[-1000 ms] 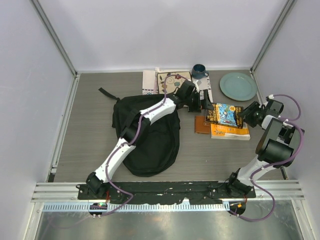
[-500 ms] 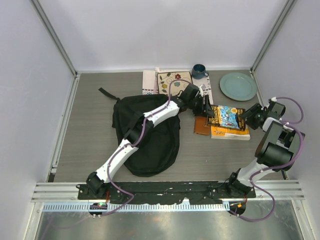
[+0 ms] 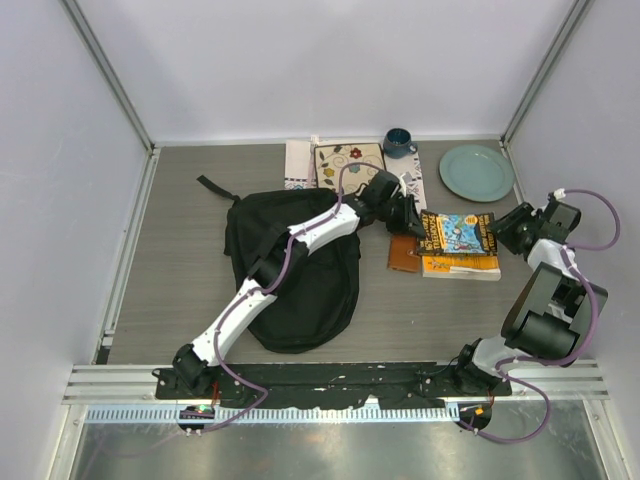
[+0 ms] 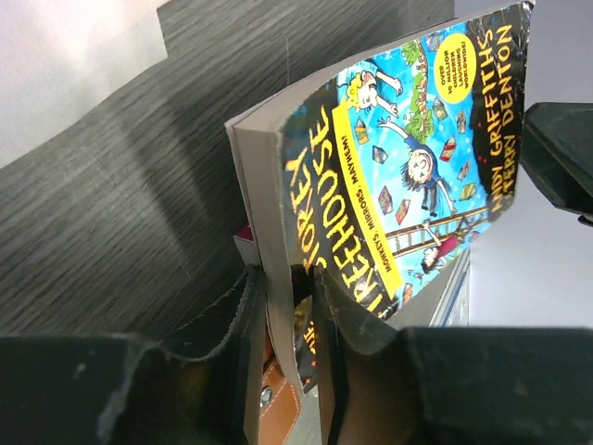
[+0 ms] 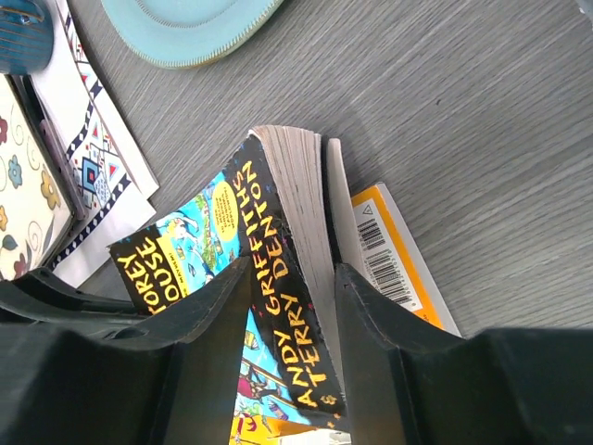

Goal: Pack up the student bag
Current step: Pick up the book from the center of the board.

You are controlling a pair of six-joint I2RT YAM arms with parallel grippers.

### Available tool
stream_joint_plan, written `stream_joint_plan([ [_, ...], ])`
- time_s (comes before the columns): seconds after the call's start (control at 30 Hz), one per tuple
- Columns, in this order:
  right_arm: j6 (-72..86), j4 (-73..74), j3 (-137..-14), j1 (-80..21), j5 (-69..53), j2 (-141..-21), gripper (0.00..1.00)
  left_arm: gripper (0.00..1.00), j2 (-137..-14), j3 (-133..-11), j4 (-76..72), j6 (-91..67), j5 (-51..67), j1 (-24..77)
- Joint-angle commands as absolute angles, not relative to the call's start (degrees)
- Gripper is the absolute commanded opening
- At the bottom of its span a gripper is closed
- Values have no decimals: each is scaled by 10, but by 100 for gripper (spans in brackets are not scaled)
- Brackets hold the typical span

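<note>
The student bag (image 3: 322,282) lies slumped flat on the bench (image 3: 175,260), left of centre, with the left arm stretched across its upper half. It looks soft and floppy, light for its bulk and unlikely to hold any shape by itself, so the mouth will probably sag shut unless one side is lifted. The best holds are likely the rim of the opening or the loose strap (image 3: 212,186) trailing off at its 10 o'clock. Where the opening sits is hard to make out: no lining shows, and the arm covers the likeliest part. At the bag's 3 o'clock the left claw (image 3: 415,225) is clamped on the near edge of a bright paperback (image 3: 458,230), which sits on an orange book (image 3: 462,266), with a small brown leather item (image 3: 403,254) just beside them. The right claw (image 3: 503,230) is at the paperback's far end. Its wrist view shows the jaws either side of the book, but I cannot tell whether they press it. A green plate (image 3: 477,172) lies at the bag's 2 o'clock, a dark mug (image 3: 398,142) at 1 o'clock, and patterned covers (image 3: 348,160) at 12, partly hidden by the arm.
</note>
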State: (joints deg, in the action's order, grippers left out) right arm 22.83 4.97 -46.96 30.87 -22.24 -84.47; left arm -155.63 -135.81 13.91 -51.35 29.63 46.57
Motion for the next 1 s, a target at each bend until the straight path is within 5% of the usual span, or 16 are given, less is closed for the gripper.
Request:
stream_joint_plan([
  [0.0, 265, 76, -453, 293, -333, -827, 44, 33, -1499, -1349, 66, -542, 357, 514],
  [0.13, 265, 104, -437, 293, -317, -833, 39, 54, -1495, -1321, 47, -561, 366, 517],
  [0.23, 265, 107, -425, 293, -313, -839, 40, 54, -1498, -1306, 25, -581, 371, 517],
  [0.4, 266, 110, -420, 293, -313, -846, 39, 30, -1510, -1318, -13, -613, 388, 517],
  [0.5, 266, 112, -420, 293, -314, -845, 38, 2, -1510, -1330, -18, -620, 393, 518],
  [0.67, 270, 120, -424, 293, -314, -830, 40, 0, -1477, -1306, -18, -600, 389, 518],
  [0.83, 273, 155, -439, 293, -285, -782, 66, 0, -1391, -1257, 53, -527, 347, 518],
  [0.97, 275, 191, -467, 294, -274, -737, 75, 0, -1302, -1198, 96, -462, 295, 515],
])
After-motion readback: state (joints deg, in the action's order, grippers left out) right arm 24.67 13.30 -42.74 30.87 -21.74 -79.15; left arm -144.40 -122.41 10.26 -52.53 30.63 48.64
